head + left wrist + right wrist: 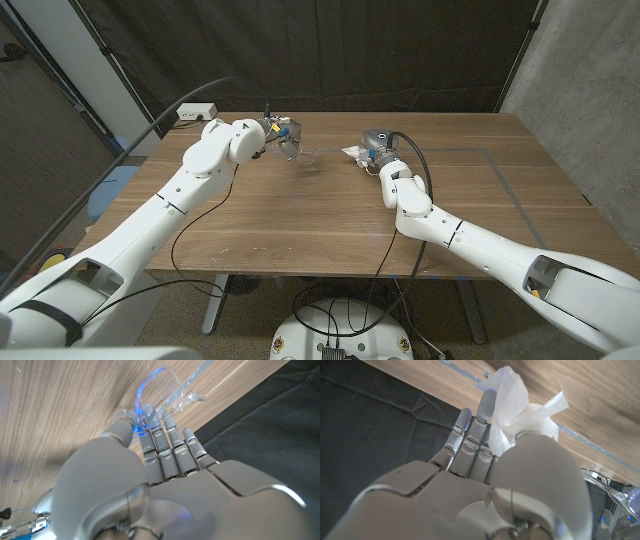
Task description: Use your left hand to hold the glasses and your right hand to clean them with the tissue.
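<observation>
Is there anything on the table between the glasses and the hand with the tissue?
Only a strip of grey tape. In the head view, it runs along the wood between the glasses and the right hand holding the tissue.

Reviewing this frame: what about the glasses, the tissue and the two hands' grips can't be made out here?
- Glasses, head view: too small and clear to tell the lenses' state.
- Glasses, left wrist view: the left hand covers the part it grips.
- Tissue, right wrist view: the right hand hides its lower part.
- Tissue, head view: mostly behind the right hand.
</observation>
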Robot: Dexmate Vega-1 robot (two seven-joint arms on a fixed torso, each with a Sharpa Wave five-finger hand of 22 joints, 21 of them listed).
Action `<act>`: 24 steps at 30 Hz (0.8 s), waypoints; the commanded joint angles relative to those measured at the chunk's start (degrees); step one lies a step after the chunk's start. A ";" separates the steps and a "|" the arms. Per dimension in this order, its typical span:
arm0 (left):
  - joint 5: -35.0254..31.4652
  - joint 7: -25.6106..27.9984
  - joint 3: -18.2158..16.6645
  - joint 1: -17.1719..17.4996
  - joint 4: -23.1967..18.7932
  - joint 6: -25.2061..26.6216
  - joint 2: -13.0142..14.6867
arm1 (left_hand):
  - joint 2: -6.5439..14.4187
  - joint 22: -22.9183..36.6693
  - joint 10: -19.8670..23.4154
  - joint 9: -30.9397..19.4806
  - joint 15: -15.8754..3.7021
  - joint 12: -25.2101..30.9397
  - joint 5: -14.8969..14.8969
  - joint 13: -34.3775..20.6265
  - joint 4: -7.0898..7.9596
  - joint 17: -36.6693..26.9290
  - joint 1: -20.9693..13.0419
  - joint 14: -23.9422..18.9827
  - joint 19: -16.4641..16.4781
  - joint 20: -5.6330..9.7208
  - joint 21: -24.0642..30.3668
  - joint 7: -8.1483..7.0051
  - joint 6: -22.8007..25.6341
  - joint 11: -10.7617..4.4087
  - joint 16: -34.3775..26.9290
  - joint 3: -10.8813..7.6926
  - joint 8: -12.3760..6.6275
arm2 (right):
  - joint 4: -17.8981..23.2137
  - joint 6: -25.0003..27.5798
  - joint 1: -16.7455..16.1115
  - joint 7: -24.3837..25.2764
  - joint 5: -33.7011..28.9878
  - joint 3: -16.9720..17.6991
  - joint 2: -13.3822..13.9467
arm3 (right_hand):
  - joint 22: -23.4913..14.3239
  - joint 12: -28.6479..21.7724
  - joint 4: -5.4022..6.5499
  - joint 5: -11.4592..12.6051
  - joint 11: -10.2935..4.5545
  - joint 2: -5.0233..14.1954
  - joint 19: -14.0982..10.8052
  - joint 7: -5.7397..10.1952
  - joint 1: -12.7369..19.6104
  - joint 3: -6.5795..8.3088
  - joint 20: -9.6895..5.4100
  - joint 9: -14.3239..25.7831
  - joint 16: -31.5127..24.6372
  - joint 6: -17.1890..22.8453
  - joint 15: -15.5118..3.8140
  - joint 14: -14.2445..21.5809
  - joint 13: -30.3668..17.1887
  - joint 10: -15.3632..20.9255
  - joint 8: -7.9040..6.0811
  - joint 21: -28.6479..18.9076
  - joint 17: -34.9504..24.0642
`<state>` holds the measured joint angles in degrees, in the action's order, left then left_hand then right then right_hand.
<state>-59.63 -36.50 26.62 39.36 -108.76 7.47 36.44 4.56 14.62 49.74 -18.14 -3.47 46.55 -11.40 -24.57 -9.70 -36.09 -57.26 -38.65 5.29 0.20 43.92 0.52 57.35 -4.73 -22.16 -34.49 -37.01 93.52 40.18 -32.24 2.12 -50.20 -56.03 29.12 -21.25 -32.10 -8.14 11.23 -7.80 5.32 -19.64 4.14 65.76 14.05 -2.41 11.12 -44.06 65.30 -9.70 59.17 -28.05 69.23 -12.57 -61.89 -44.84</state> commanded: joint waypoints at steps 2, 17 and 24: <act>-6.82 2.39 0.52 2.54 0.99 -0.30 -0.75 | -0.43 0.00 0.35 -3.14 -8.25 -0.56 0.29 0.47 0.98 -0.35 0.11 -0.42 0.12 0.37 0.63 1.11 5.18 -1.04 -0.09 -0.63 0.29 | -0.10 1.87 1.36 -7.61 -1.26 -1.58 -0.05 | 0.25 0.57 0.07 0.39 0.09 0.86 0.49 1.97 0.04 -0.45 -4.06 0.18 0.39 1.51 -3.65 -0.39 -0.12 -0.64 0.29 -0.64 0.05; -4.13 7.57 -2.19 5.61 4.64 -1.79 -2.30 | -1.57 -0.57 0.10 -0.78 -8.91 -2.83 1.30 2.86 0.75 -1.15 0.02 -0.58 0.75 -0.10 1.57 -0.17 5.31 -2.77 -1.20 1.12 2.31 | -0.88 2.41 2.40 -10.11 -1.58 -2.16 -0.69 | 1.70 2.93 0.75 0.27 0.31 1.86 2.03 2.47 -0.89 -0.70 -3.38 0.46 2.73 -0.99 -3.69 -1.78 1.29 -2.35 1.01 -1.51 1.66; -1.37 17.93 -5.03 8.90 6.44 -2.45 -3.67 | -2.15 -1.19 0.64 1.70 -9.20 -4.63 1.53 4.87 0.64 -1.36 -0.50 -2.11 2.03 0.54 2.36 -3.26 5.68 -3.66 -2.27 2.13 4.50 | -1.01 2.60 2.51 -10.39 -1.58 -2.22 -0.77 | 2.04 3.27 0.83 0.22 0.44 2.00 2.18 2.51 -1.07 -0.75 -3.28 0.49 3.06 -1.19 -3.71 -1.70 1.47 -2.55 0.98 -1.66 1.99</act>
<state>-63.56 -28.51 24.42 44.83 -104.65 5.86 34.27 2.79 13.42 50.50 -16.74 -3.78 42.32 -9.91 -19.89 -9.02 -37.32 -57.49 -40.22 6.66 0.72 45.99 -2.54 60.42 -7.63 -24.17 -32.48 -32.69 92.85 42.35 -30.17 -7.07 -51.64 -57.96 28.58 -19.13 -29.00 -7.43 11.18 -7.29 6.92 -17.54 5.88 64.64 13.34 -2.26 11.38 -41.05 63.56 -9.09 57.74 -26.54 67.08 -11.59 -63.19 -42.71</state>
